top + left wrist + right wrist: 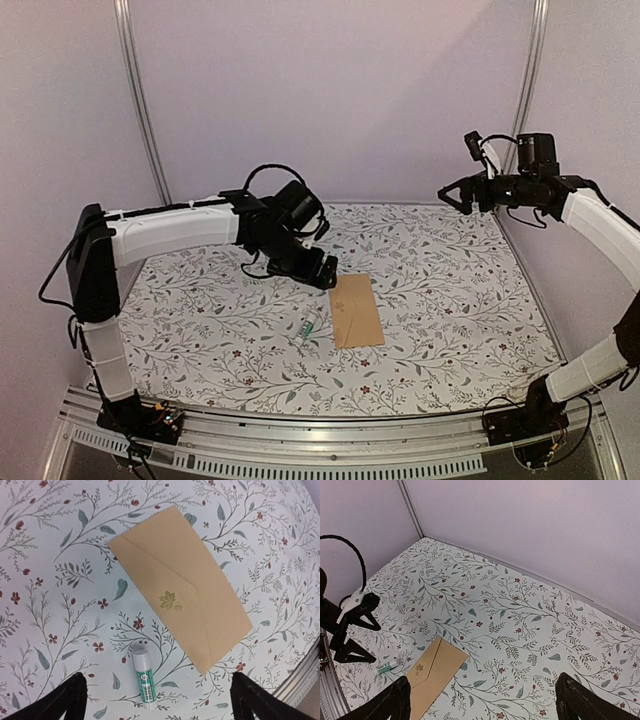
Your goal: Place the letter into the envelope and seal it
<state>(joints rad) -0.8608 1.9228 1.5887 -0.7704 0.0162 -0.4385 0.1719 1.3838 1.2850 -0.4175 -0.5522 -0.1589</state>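
Over the floral tablecloth (450, 300), seen from above, the flat tan kraft envelope (357, 311) is lying at centre, with a small glue stick (307, 329) just beside its left edge. The left gripper (325, 272) is hanging low near its far end, and the right gripper (452, 195) is hovering high, well apart.

Left wrist: the pointed flap (150, 572) is lying down under a gold leaf seal (170, 601). The black fingers (70, 700) are standing spread and empty.

Right wrist: its fingers are standing wide, holding nothing.
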